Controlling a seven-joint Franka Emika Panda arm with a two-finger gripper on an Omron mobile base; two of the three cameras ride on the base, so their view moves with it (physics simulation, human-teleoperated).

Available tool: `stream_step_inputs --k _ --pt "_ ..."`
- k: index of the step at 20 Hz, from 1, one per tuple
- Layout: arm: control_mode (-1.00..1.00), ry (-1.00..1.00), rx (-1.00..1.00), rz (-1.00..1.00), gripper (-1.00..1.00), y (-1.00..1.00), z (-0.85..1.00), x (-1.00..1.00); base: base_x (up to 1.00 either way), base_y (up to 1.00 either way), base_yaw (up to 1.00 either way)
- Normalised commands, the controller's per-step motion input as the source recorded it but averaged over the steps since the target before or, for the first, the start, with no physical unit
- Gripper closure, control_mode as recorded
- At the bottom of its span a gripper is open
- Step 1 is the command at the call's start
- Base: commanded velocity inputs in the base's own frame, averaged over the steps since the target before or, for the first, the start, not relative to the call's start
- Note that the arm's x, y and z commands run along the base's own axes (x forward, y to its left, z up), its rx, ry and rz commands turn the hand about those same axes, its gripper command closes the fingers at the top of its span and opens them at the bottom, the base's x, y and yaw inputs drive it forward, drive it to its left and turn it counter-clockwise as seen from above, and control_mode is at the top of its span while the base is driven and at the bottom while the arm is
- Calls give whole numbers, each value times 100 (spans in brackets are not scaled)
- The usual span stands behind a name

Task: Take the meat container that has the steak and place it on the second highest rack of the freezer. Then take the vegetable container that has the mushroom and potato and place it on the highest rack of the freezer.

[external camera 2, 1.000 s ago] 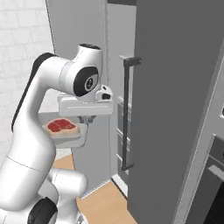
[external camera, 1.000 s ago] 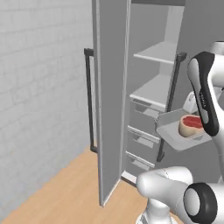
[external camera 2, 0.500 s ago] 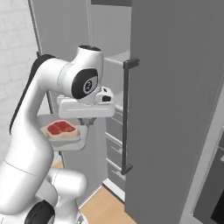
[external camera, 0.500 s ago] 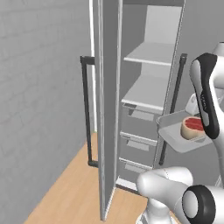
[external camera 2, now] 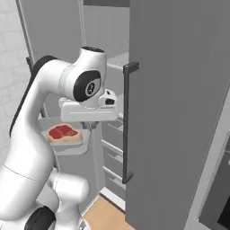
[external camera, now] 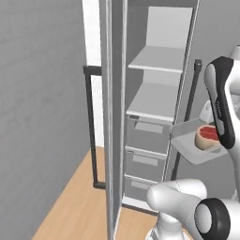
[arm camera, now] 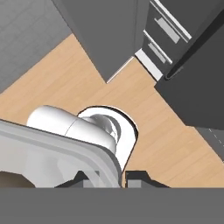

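The steak [external camera 2: 62, 133] lies in a shallow pale-grey meat container [external camera 2: 71, 146], held up at mid-height in front of the open freezer [external camera: 140, 140]. My gripper [external camera 2: 88, 128] is shut on the container's rim at its freezer side. In the left base view the steak [external camera: 209, 135] and the container [external camera: 186, 132] hang just right of the shelves. The highest rack [external camera: 161, 59] and the second rack [external camera: 153, 101] are bare, with grey drawers [external camera: 149, 130] under them. The hand view has my gripper [arm camera: 109, 177] clamped on the container's rim [arm camera: 65, 148]. The vegetable container is out of view.
The freezer's left door [external camera: 112, 117] stands open edge-on, with a black bar handle [external camera: 90, 126] behind it. Its right door [external camera 2: 179, 112] with a black handle [external camera 2: 127, 121] stands close to my hand. A black-windowed oven [external camera 2: 220, 197] is at the far right. Wood floor [arm camera: 87, 74] lies below.
The whole picture has shifted as the base moved, and the freezer's shelves now sit more squarely ahead. The steak container stays in my gripper, at much the same height.
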Motion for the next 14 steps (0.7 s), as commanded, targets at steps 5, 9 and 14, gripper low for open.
stream_step_inputs --k 5,9,14 --pt "100 0 0 0 100 0 0 0 48 13 -21" --pt "100 0 0 0 100 0 0 0 76 13 -21" --pt "100 0 0 0 100 0 0 0 47 32 -19"
